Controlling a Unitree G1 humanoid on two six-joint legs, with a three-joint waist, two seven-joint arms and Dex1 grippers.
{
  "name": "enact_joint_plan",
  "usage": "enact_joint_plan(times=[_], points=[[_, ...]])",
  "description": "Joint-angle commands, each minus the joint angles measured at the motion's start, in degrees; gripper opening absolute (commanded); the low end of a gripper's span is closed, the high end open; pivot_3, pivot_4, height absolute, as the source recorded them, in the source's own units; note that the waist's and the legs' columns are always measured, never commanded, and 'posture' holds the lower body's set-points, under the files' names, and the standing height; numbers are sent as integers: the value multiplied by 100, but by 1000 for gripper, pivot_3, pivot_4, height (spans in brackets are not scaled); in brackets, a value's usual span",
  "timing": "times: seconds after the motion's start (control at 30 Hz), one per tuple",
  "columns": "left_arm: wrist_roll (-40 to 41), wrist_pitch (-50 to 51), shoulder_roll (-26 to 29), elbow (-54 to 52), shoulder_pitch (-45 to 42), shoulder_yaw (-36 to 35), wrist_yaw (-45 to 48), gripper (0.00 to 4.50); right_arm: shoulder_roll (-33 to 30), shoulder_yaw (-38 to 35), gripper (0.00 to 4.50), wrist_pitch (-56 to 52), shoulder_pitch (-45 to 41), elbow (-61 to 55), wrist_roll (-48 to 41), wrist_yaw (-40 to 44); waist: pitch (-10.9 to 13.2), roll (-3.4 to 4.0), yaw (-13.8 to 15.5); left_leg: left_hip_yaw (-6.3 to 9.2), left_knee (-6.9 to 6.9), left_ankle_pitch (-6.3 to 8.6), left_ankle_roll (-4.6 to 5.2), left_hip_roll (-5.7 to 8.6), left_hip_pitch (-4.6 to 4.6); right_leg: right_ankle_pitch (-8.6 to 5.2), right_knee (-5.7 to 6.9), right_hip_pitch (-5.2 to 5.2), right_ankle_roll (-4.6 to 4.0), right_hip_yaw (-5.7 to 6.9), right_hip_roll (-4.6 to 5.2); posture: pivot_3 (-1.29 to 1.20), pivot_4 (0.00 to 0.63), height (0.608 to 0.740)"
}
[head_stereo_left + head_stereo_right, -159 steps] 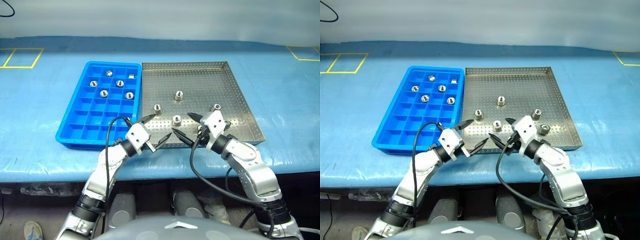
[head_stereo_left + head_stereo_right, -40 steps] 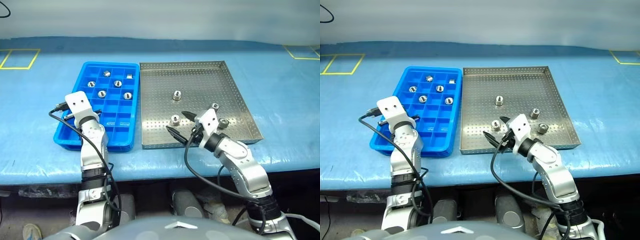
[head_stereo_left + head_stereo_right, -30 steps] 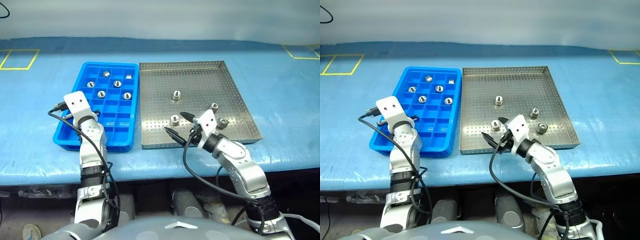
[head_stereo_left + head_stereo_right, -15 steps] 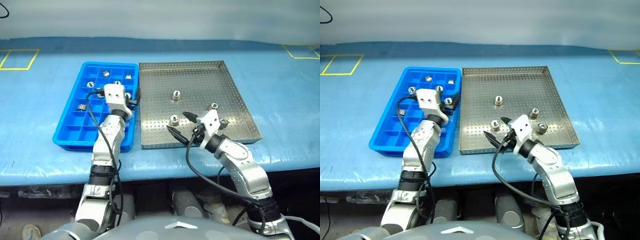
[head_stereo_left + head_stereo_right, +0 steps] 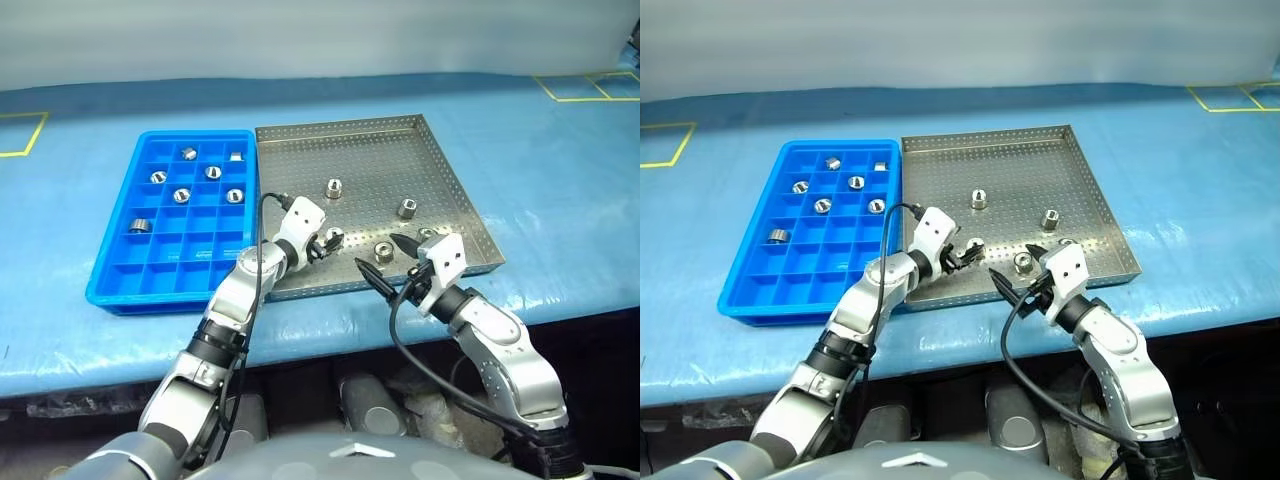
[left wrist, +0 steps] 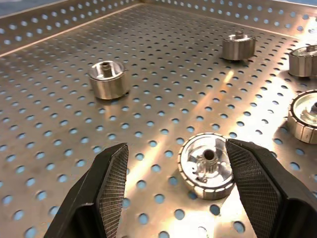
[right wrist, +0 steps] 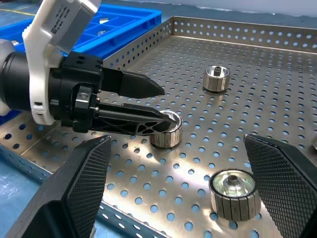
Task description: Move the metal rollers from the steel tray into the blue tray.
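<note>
Rollers: one [image 6: 207, 164] sits between open, empty left gripper [image 5: 322, 243] fingers; right gripper [image 5: 1019, 270] wide open, apparently empty.

Small printed lettering appears on the grey camera housing of the left gripper.

Long table [image 5: 80, 330] draped in a blue cloth [image 5: 560, 190], with yellow tape squares at 10 o'clock [image 5: 20, 135] and 2 o'clock [image 5: 585, 87]; pale wall [image 5: 320, 40] behind.
</note>
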State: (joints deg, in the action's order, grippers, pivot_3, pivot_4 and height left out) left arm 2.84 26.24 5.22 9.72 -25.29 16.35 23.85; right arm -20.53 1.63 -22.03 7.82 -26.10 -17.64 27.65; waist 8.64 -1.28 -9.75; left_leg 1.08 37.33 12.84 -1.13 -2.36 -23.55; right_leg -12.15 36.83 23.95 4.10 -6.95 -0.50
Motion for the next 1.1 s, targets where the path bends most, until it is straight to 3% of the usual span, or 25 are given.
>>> enact_joint_plan(times=[0.03, 0.43, 0.53, 0.63, 0.67, 0.97, 1.1], points=[[20, 163, -86, 132, -188, -16, 78, 3411, 21, -139, 4500, 38, 80, -297, -51, -109, 0, 1, -100, 0, 0, 0, 0, 0, 0, 0, 0, 0, 0, 0, 0, -257, 150, 740], [-250, 1387, -32, 335, -526, 89, -75, 3411, 25, -51, 4500, 73, 119, -302, 21, -217, -2, 3, -509, 6, -4, 0, 0, 1, 8, -1, 0, -9, 1, 1, 0, -267, 150, 740], [-297, 1484, 7, 231, -476, 76, -92, 2839, 25, -27, 4500, 60, 72, -288, 37, -208, -2, 4, -535, 6, -6, 0, 0, 0, 10, -1, 1, -9, 1, 1, 0, -259, 150, 740], [-289, 1591, 41, 65, -406, 36, -113, 1837, 20, -2, 4500, 54, 20, -253, 52, -195, -2, 4, -534, 7, -6, 0, 0, 0, 10, -1, 1, -9, 1, 1, 0, -245, 150, 740], [-272, 1626, 44, 20, -387, 13, -120, 1738, 19, 5, 4500, 54, 8, -242, 56, -191, -2, 4, -531, 7, -6, 0, 0, 0, 9, -1, 1, -9, 1, 0, 0, -239, 150, 740], [-41, 1081, -77, -957, 143, -792, -625, 1745, 50, 216, 4500, 46, -337, 4, 20, -9, 2, 4, -465, 7, -19, 0, 0, -3, 12, -3, 3, -5, -1, 1, -3, -150, 150, 740], [-170, 404, -440, -1440, 408, -1446, -1698, 1745, 61, 452, 4500, 22, -680, 293, 6, 228, 8, 1, -288, 7, -17, 0, 0, -2, 8, -1, 1, -3, 1, 0, -2, -94, 150, 740]])
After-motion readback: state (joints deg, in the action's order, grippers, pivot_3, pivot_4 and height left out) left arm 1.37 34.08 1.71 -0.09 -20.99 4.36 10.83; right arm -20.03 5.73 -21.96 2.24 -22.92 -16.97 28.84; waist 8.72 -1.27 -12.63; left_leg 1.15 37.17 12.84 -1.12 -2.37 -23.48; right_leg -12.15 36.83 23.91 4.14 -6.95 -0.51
